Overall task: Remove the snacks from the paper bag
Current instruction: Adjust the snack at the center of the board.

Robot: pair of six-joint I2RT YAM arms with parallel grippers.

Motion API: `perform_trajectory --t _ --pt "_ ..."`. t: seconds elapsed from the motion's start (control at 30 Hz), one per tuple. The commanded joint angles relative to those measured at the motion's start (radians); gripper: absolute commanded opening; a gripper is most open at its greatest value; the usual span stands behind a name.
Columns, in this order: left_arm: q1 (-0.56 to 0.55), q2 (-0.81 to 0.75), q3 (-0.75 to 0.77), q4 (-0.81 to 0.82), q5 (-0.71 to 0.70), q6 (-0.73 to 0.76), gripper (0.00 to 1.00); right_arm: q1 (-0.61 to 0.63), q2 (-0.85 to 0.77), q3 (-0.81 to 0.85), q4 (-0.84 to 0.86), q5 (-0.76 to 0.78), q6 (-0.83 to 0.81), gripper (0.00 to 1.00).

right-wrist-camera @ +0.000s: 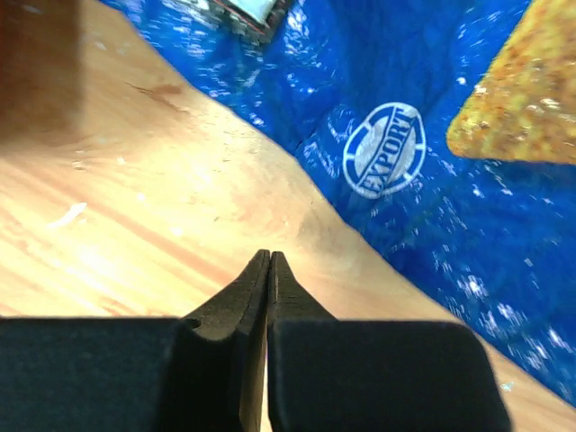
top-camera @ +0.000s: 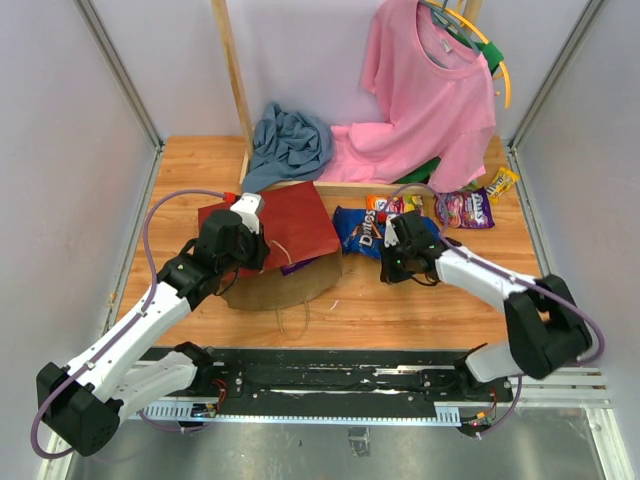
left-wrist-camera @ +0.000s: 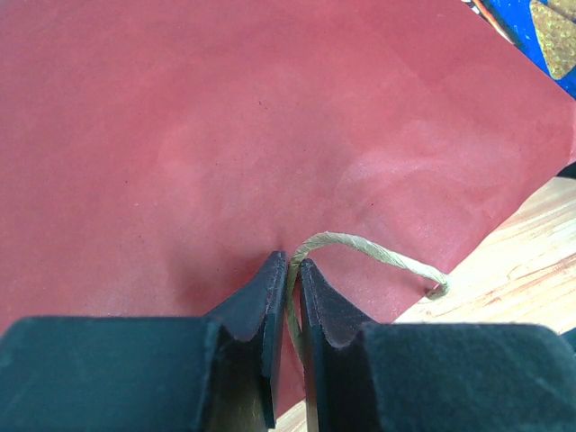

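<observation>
Left tool [left-wrist-camera: 290,266] is pinched on the twine handle [left-wrist-camera: 360,247] of the paper bag [top-camera: 300,225]. Right tool [right-wrist-camera: 269,258] is closed with nothing in it, over the bench [top-camera: 400,310] just beside the Doritos bag [right-wrist-camera: 405,135]. That bag's probably light, slick, crinkly film (my guess), so pinch a crimped end seam.

I see a paper bag [top-camera: 275,225], dark red outside and brown inside, with a pale tan twine handle [left-wrist-camera: 342,238]. The chip bag [top-camera: 360,232] is blue with orange chips printed on it, the candy packet [top-camera: 465,208] purple, the shirt [top-camera: 430,100] pink, and the table [top-camera: 400,300] light woodgrain.
</observation>
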Motion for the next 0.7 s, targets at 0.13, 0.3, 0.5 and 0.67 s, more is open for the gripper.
perform_trajectory --t 0.13,0.3,0.5,0.67 --pt "0.007 -0.006 0.005 0.002 0.002 0.005 0.17 0.029 -0.279 0.038 -0.098 0.021 0.03 0.21" --pt "0.007 -0.004 0.006 0.002 0.005 0.005 0.16 0.027 -0.264 0.18 -0.036 0.058 0.011 0.27" --pt "0.007 -0.004 0.004 0.003 0.0 0.004 0.17 0.021 0.039 0.472 -0.053 0.056 -0.036 0.3" --pt "0.007 -0.008 0.003 0.004 0.001 0.004 0.17 -0.024 0.29 0.655 -0.152 0.007 -0.045 0.34"
